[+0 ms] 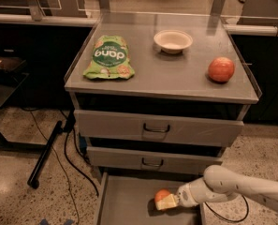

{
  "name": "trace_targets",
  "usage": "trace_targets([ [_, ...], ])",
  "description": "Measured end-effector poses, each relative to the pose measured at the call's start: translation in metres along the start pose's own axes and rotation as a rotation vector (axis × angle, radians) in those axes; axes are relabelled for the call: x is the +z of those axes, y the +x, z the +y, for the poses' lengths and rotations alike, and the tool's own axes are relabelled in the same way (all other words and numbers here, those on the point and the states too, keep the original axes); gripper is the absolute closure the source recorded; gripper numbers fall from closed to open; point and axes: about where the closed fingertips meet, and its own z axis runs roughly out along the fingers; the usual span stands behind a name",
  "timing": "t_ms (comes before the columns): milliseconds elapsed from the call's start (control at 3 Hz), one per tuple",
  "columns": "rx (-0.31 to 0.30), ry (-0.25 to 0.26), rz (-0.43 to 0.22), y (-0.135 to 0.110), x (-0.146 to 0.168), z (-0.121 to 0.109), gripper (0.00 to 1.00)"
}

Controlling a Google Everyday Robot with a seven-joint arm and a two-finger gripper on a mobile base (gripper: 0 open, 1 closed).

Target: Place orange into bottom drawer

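The orange (161,194) is low inside the open bottom drawer (124,201), a wide grey tray pulled out at the foot of the cabinet. My gripper (166,202) reaches in from the right on a white arm (232,189). Its pale fingers (168,203) are closed around the orange just above the drawer floor. I cannot tell whether the orange touches the floor. The front of the drawer is cut off by the frame's bottom edge.
Two shut upper drawers (156,128) with dark loop handles sit above. On the cabinet top are a green snack bag (109,57), a white bowl (173,41) and a red apple (221,69). A black cable and pole (47,151) lie on the floor to the left.
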Motion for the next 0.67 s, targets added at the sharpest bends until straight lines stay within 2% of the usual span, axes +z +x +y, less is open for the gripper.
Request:
trace_targets([
  [333, 0.133, -0.078, 0.012, 0.027, 0.069, -0.023, 1.0],
  [667, 0.196, -0.119, 0.019, 0.042, 0.099, -0.032, 1.0],
])
